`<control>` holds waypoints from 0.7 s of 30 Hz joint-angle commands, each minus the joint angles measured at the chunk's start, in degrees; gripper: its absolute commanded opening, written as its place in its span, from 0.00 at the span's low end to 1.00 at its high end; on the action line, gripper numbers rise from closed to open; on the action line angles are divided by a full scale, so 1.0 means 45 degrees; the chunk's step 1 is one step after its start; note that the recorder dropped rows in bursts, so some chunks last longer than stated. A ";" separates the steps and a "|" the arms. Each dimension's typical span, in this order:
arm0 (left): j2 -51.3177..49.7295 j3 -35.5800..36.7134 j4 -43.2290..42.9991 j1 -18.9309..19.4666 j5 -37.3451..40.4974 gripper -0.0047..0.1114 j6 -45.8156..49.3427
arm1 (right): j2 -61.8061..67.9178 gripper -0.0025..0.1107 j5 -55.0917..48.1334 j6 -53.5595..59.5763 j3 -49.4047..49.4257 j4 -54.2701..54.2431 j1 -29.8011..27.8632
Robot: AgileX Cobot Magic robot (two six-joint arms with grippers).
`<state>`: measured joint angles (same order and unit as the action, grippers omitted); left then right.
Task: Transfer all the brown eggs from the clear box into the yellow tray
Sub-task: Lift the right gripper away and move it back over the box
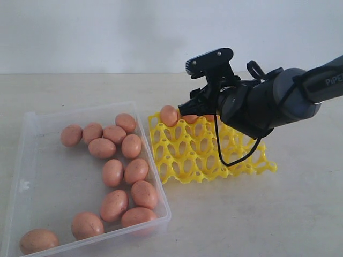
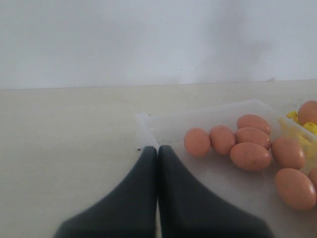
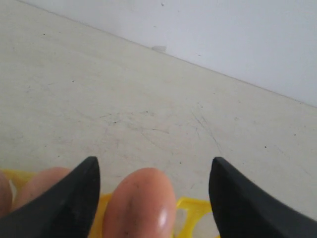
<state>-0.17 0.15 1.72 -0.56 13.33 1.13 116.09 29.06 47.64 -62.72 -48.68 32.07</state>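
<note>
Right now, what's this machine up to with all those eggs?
A two-armed robot is shifting brown eggs from a clear box into a yellow tray. The right tool stands open at the tray's far edge, with one egg sitting between its fingers, not squeezed. At least two eggs sit along that edge, and about thirteen lie in the box. The left tool is shut and empty, by a corner of the box.

Brown eggs [image 1: 112,172] pinkish-brown, faint darker speckles; clear box [image 1: 59,176] colourless, transparent; yellow tray [image 1: 187,155] bright yellow lattice; table [image 1: 268,214] pale cream, lightly flecked — fingers [image 3: 242,208] plain black.
</note>
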 commanded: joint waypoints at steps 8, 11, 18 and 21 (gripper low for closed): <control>0.0037 -0.0033 0.0068 -0.0068 -0.0018 0.00 0.0007 | -0.2031 0.56 0.0351 0.1293 -0.0086 -0.0029 0.0010; 0.0037 -0.0033 0.0068 -0.0068 -0.0018 0.00 0.0007 | -0.2523 0.56 0.0018 0.2223 -0.0086 -0.0088 0.0296; 0.0037 -0.0033 0.0068 -0.0068 -0.0018 0.00 0.0007 | -0.3175 0.37 -0.2997 0.4610 -0.0258 -0.0807 0.1931; 0.0037 -0.0033 0.0068 -0.0068 -0.0018 0.00 0.0007 | -0.3153 0.32 -0.4939 0.4616 -0.0809 -0.0831 0.2837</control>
<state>-0.17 0.15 1.72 -0.56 13.33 1.13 102.60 14.50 67.11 -64.29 -52.10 41.56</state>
